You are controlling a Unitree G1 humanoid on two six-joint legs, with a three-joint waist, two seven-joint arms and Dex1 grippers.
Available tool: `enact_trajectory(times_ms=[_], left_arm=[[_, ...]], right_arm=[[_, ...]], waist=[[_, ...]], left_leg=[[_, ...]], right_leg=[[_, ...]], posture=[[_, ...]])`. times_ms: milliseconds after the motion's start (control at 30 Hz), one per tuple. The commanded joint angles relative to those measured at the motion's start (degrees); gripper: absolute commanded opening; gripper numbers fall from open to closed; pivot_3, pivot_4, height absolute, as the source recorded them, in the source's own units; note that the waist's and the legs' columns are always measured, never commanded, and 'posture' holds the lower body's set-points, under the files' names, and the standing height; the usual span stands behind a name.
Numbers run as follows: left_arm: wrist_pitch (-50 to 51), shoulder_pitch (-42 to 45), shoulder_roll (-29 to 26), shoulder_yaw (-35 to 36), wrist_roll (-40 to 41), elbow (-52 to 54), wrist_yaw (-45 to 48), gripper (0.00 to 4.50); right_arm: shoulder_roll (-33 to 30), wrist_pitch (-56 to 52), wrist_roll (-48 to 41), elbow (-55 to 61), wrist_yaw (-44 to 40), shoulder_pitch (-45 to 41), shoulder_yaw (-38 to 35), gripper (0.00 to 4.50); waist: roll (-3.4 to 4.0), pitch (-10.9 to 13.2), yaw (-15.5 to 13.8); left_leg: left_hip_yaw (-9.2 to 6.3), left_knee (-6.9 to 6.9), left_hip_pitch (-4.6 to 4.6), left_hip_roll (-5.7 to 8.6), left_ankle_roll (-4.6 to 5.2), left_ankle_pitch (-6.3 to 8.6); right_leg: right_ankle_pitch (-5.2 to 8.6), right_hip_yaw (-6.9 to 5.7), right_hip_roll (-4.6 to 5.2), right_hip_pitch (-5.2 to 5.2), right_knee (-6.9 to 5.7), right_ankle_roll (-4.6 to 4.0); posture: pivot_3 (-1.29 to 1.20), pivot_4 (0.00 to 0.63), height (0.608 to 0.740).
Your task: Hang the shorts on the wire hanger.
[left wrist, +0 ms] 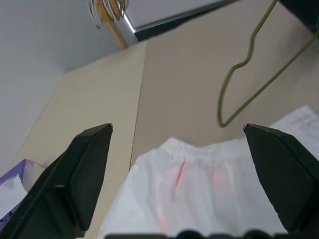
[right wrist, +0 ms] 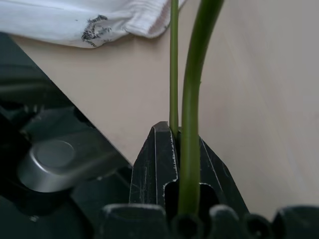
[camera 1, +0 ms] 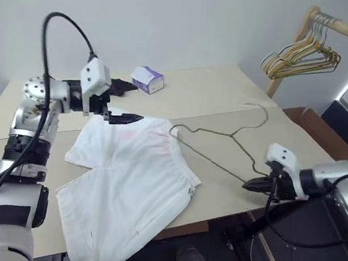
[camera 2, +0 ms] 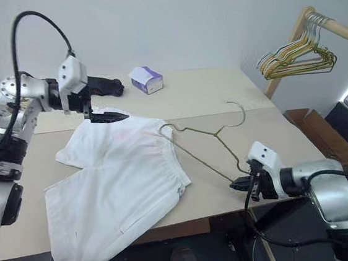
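Left end effector (camera 1: 124, 103) spread wide, empty, hovering above shorts (camera 1: 128, 185) lying flat on table (camera 1: 215, 94). Wire hanger (camera 1: 222, 142) just right of shorts, corner clamped in right end effector (camera 1: 254, 184).

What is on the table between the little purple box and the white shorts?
Just bare table lies between the tissue box and the shorts. The open left hand hovers above the shorts, seen in the left eye view.

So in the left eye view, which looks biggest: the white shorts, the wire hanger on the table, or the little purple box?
1. The shorts, clearly largest.
2. The wire hanger, nearly as wide but just thin wire.
3. The tissue box, smallest, though it sits farther back, which shrinks it somewhat.
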State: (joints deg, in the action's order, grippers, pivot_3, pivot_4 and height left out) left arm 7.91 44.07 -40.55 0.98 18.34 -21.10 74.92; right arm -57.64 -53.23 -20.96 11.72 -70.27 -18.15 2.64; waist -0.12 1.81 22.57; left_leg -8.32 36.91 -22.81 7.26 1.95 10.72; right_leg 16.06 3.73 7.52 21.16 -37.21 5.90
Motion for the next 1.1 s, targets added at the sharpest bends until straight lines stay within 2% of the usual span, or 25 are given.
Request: enact_trajectory(times_ms=[33,100,233,533,867,1100], left_arm=[[11.64,-5.44,-2.26,1.47,7.94,11.08,3.32,4.45],[14.75,-9.43,-2.86,1.76,10.24,16.88,3.40,4.45],[14.14,-14.52,-2.74,3.19,11.77,22.48,2.22,4.45],[14.86,-22.41,-5.06,7.37,12.97,29.83,-2.01,4.45],[16.96,-27.58,-6.34,9.88,15.13,35.19,-5.20,4.45],[17.16,-29.62,-6.54,10.76,15.63,36.89,-6.39,4.45]], right_arm=[[1.51,-14.48,-6.41,-0.14,3.09,-1.05,-3.31,0.00],[3.21,-19.83,-8.70,-3.50,4.04,-2.69,-3.09,0.00],[7.29,-23.96,-10.37,-10.79,6.47,-7.00,-2.90,0.00],[11.88,-18.10,-7.15,-26.54,4.88,-14.25,6.99,0.00],[11.86,-13.27,-6.38,-30.36,-0.29,-16.94,10.39,0.00],[8.53,-13.16,-5.58,-27.79,-1.33,-14.82,10.89,0.00]], waist=[[0.01,-0.01,0.43],[0.01,-0.01,0.64],[0.01,-0.01,0.15],[0.02,0.00,-1.45],[0.06,0.04,-4.88],[0.08,0.05,-7.60]], left_leg=[[0.00,0.00,0.01,-0.01,0.00,0.00],[0.04,0.01,0.05,-0.04,-0.01,-0.01],[0.07,0.02,0.13,-0.05,-0.02,-0.01],[0.12,-0.01,0.04,-0.03,-0.01,0.00],[0.14,-0.01,0.05,-0.04,-0.37,0.21],[0.14,-0.01,0.03,-0.03,-0.42,0.24]], right_leg=[[-0.01,0.01,-0.01,-0.01,-0.02,-0.01],[-0.04,0.06,-0.06,-0.01,-0.08,-0.02],[-0.09,0.09,-0.08,-0.09,0.00,-0.04],[-0.19,0.15,-0.07,0.00,0.07,-0.21],[-0.12,0.17,-0.07,0.00,0.10,-0.09],[-0.17,0.18,-0.07,0.09,0.11,-0.17]], posture=[[-0.37,0.000,0.740],[-0.36,0.004,0.740],[-0.35,0.014,0.740],[-0.28,0.025,0.740],[-0.23,0.028,0.740],[-0.22,0.022,0.740]])
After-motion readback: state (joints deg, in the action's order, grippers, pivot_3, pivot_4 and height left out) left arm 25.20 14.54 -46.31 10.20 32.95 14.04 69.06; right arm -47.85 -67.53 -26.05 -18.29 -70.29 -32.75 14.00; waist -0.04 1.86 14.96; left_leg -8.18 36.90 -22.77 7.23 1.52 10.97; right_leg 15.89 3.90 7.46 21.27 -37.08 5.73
